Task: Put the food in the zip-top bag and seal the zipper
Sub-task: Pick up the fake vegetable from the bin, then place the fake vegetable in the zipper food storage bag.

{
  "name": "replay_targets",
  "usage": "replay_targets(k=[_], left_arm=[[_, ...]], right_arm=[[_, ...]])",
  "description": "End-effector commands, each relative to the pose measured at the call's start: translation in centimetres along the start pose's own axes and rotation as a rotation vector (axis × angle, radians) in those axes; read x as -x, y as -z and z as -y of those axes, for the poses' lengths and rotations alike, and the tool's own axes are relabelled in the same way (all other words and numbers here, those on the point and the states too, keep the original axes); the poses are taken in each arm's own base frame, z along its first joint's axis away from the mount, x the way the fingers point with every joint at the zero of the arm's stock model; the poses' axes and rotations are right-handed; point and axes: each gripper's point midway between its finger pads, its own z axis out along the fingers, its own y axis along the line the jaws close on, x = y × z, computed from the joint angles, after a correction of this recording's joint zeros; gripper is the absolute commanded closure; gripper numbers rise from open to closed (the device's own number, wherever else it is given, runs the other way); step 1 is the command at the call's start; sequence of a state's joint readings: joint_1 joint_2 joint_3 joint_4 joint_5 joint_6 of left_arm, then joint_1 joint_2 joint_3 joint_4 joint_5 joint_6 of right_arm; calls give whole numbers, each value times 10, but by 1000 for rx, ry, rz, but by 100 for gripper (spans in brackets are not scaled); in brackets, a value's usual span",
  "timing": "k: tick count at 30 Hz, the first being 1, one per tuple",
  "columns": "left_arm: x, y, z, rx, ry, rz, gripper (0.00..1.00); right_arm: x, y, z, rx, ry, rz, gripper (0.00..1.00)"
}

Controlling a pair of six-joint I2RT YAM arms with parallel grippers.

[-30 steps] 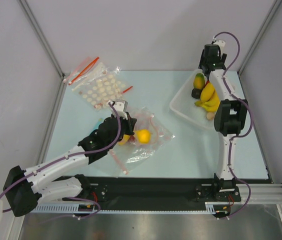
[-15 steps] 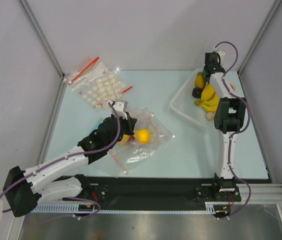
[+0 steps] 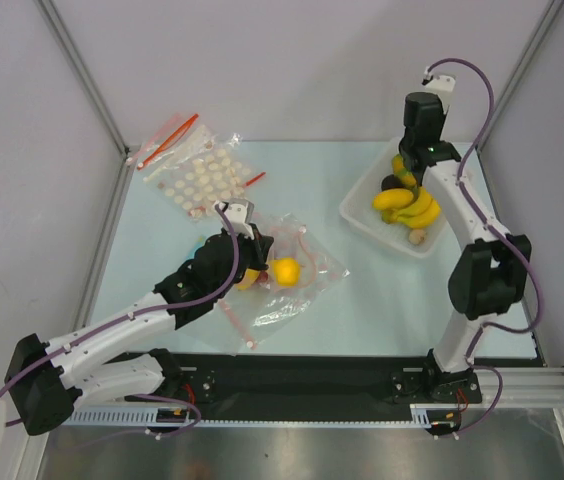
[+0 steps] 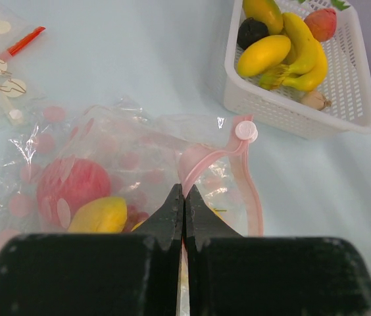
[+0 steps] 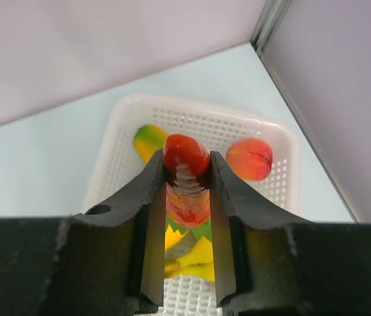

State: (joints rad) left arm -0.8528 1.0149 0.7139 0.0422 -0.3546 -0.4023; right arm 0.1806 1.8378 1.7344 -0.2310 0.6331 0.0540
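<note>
- The pale blue-green tabletop (image 3: pixel 392 300) fills a booth with plain grey-lilac walls (image 3: pixel 292 60). A slanted metal frame post (image 3: pixel 82 70) runs up the back left corner, and a black rail (image 3: pixel 292 375) lines the near edge.
- Left of centre, the crinkly clear zip-top bag (image 3: pixel 292 290) lies rumpled on the surface. A red toy apple (image 4: pixel 74 184) and a yellow toy fruit (image 4: pixel 100 214) show through its film.
- The left gripper (image 4: pixel 184 194) has its jaws pressed flat together, nipping the bag's thin pink-red zipper strip (image 4: pixel 252 197) where it arches up. The rest of the strip curls away unsealed.
- At far right, a white perforated plastic basket (image 3: pixel 362 215) sits on the tabletop. It holds yellow toy bananas (image 4: pixel 304 59), a dark avocado-like fruit (image 4: pixel 251 29) and a pink-orange peach (image 5: pixel 249 158).
- The right gripper (image 5: pixel 186 168) hangs over that basket, clamped on a glossy red toy piece (image 5: pixel 186 151) that has green at its lower end.
- In the far left corner, a clear bag with white dots (image 3: pixel 197 180) and a red strip lies flat, well apart from the basket.
</note>
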Motion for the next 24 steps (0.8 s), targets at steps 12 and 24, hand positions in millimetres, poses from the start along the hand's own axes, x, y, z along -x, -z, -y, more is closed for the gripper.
replay_targets(k=[12, 24], left_arm=[[19, 9, 12, -60, 34, 48, 99], [20, 21, 42, -202, 61, -38, 100]], right_arm=[[48, 243, -2, 472, -298, 234, 100], [-25, 358, -41, 1168, -337, 241, 100]])
